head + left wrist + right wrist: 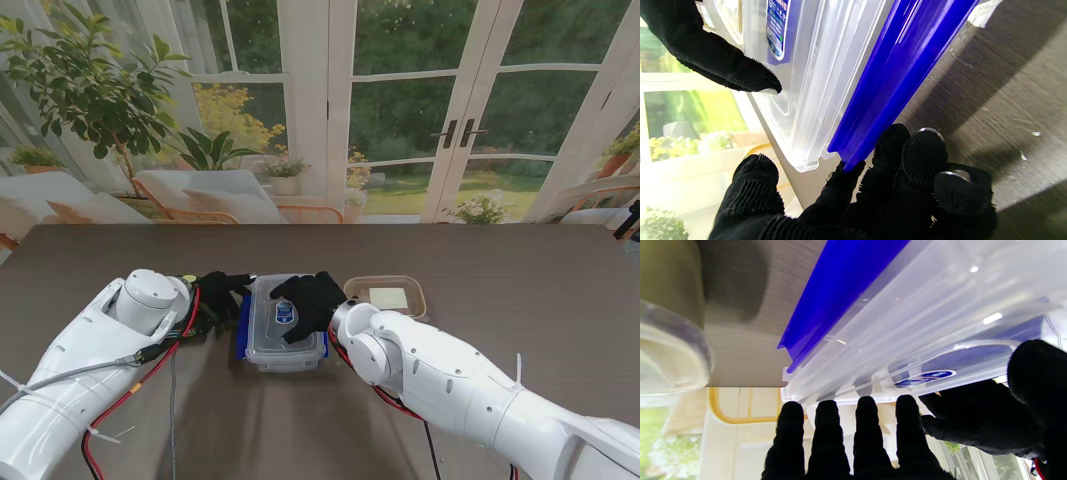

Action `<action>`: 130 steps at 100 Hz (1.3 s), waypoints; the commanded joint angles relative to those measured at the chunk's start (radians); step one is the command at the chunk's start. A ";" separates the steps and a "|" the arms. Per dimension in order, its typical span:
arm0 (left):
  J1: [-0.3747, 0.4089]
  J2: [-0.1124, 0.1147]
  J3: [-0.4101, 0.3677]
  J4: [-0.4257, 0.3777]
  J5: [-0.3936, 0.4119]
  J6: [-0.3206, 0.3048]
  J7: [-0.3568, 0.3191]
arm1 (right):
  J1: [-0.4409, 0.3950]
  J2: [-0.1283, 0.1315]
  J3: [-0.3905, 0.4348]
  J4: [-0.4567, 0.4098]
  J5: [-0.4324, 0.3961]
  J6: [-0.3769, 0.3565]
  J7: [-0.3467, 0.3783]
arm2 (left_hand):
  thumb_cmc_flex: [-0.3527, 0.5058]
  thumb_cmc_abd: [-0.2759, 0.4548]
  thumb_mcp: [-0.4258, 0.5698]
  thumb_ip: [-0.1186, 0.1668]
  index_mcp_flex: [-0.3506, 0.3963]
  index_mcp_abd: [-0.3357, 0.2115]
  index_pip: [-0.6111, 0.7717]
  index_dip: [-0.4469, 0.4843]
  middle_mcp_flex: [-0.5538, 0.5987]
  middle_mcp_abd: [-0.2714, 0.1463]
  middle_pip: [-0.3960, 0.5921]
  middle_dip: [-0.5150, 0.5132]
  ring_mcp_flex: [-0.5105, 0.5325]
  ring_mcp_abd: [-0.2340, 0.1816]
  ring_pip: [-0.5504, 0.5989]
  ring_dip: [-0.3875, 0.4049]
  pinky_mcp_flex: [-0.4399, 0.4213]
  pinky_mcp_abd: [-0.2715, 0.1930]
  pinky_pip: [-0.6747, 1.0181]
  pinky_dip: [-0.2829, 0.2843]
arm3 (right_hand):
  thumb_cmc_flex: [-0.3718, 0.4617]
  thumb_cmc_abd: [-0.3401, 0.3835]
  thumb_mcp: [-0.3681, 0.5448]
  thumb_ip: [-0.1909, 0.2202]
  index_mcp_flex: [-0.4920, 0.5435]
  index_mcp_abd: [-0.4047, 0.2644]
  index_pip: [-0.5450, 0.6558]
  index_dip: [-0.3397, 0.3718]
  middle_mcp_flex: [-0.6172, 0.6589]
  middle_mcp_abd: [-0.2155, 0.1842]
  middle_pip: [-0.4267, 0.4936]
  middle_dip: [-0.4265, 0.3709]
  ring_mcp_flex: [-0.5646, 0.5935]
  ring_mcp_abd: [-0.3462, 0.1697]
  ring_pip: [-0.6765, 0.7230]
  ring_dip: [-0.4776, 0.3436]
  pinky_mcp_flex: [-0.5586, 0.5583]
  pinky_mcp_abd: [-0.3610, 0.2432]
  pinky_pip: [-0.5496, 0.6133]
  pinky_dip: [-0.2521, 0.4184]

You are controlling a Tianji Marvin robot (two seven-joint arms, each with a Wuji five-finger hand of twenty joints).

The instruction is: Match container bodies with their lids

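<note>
A clear container [285,345] with its lid [272,318] on and blue side clips [242,335] stands on the table before me. My right hand [312,300] lies flat on the lid with fingers [867,426] stretched out to the left across it, open. My left hand [218,298] is at the container's left side. Its bunched fingertips [853,170] touch the end of the blue clip [897,76], while the thumb [756,173] stays apart off the lid's corner [806,160]. A second shallow clear container [420,298] sits just right of the first.
The shallow container holds a pale square patch [388,296] and shows as a blurred rim [670,350] in the right wrist view. Dark wood table [520,280] stretches to the right and far side. Red and grey cables [160,370] run along my left arm.
</note>
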 commanded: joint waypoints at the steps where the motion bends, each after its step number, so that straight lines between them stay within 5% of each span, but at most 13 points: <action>1: 0.016 -0.007 -0.009 -0.021 -0.013 -0.001 -0.027 | -0.035 0.000 -0.027 0.028 0.002 -0.001 0.046 | 0.018 0.010 0.002 0.002 0.201 0.044 0.757 0.091 0.003 -0.010 -0.082 -0.078 -0.049 0.078 -0.124 -0.051 -0.060 0.023 -0.053 0.025 | 0.020 -0.046 0.001 -0.008 -0.039 0.007 -0.009 -0.011 -0.005 0.017 0.013 -0.006 0.113 -0.002 0.159 0.054 -0.025 -0.040 0.013 -0.003; 16: 0.046 -0.016 -0.049 -0.055 -0.072 0.018 -0.011 | -0.034 -0.001 -0.029 0.026 0.005 0.000 0.050 | 0.036 0.006 0.002 -0.001 0.179 0.067 0.705 0.068 0.034 0.016 -0.140 -0.141 -0.092 0.116 -0.286 -0.126 -0.139 0.056 -0.150 -0.005 | 0.022 -0.046 0.002 -0.007 -0.039 0.007 -0.010 -0.012 -0.005 0.018 0.013 -0.006 0.112 -0.001 0.159 0.054 -0.025 -0.040 0.013 -0.003; 31: 0.072 -0.018 -0.072 -0.099 -0.102 0.035 0.001 | -0.032 -0.001 -0.033 0.024 0.007 0.002 0.055 | 0.044 0.004 0.003 0.000 0.105 0.087 0.628 0.039 0.031 0.026 -0.140 -0.131 -0.085 0.126 -0.299 -0.131 -0.146 0.070 -0.164 -0.018 | 0.020 -0.044 0.002 -0.007 -0.038 0.007 -0.009 -0.012 -0.005 0.017 0.012 -0.007 0.113 0.000 0.159 0.054 -0.026 -0.040 0.013 -0.003; 48: 0.088 -0.014 -0.079 -0.147 -0.105 0.038 0.008 | -0.030 -0.005 -0.039 0.028 0.011 0.002 0.056 | 0.049 0.002 0.002 0.002 0.030 0.100 0.608 0.043 -0.015 0.024 -0.064 -0.027 -0.077 0.116 -0.234 -0.092 -0.140 0.061 -0.145 -0.015 | 0.020 -0.045 0.002 -0.008 -0.038 0.007 -0.009 -0.012 -0.005 0.017 0.012 -0.007 0.112 -0.001 0.158 0.054 -0.026 -0.040 0.013 -0.003; 83: 0.080 0.001 -0.055 -0.203 -0.083 0.050 -0.023 | -0.023 -0.019 -0.055 0.052 0.027 -0.004 0.056 | 0.056 -0.001 0.004 0.004 0.044 0.099 0.617 0.049 -0.005 0.025 0.066 0.088 0.020 0.084 -0.039 -0.015 -0.022 0.058 -0.049 0.029 | 0.021 -0.046 0.002 -0.008 -0.038 0.007 -0.006 -0.011 -0.005 0.017 0.010 -0.008 0.111 -0.001 0.158 0.054 -0.027 -0.041 0.012 -0.003; 130: 0.062 -0.013 -0.020 -0.238 -0.064 0.128 0.035 | -0.020 -0.032 -0.075 0.088 0.044 -0.015 0.058 | 0.054 -0.006 0.005 0.006 0.012 0.112 0.614 0.050 -0.045 0.030 0.069 0.097 0.009 0.078 -0.027 -0.014 -0.024 0.046 -0.044 0.022 | 0.027 -0.051 0.006 -0.008 -0.039 0.004 0.005 -0.005 -0.005 0.013 0.004 -0.010 0.110 -0.002 0.158 0.054 -0.027 -0.042 0.010 -0.003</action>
